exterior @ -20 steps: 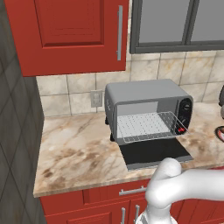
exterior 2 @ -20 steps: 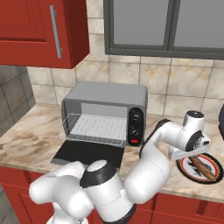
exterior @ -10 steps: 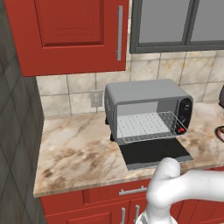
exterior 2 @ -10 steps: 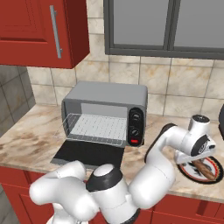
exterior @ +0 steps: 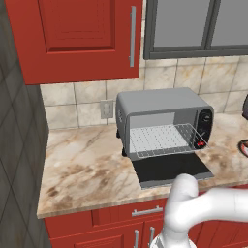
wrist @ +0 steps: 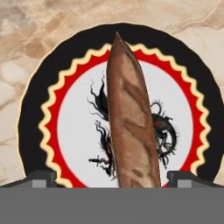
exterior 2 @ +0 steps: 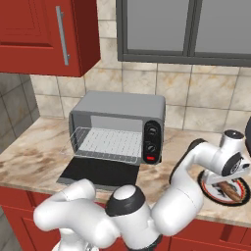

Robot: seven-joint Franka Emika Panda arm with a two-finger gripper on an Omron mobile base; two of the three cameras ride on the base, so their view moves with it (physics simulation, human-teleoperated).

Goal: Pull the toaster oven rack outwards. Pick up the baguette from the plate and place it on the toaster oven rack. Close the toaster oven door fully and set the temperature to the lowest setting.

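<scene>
A black-rimmed plate rests on the marble counter.

Toaster oven on the counter, against the tiled wall beneath the upper cabinets; toaster oven door lying flat on the counter before it, toaster oven rack projecting from the cavity above the door. Plate on the counter right of the oven, well apart; baguette lying across the plate's middle.
</scene>
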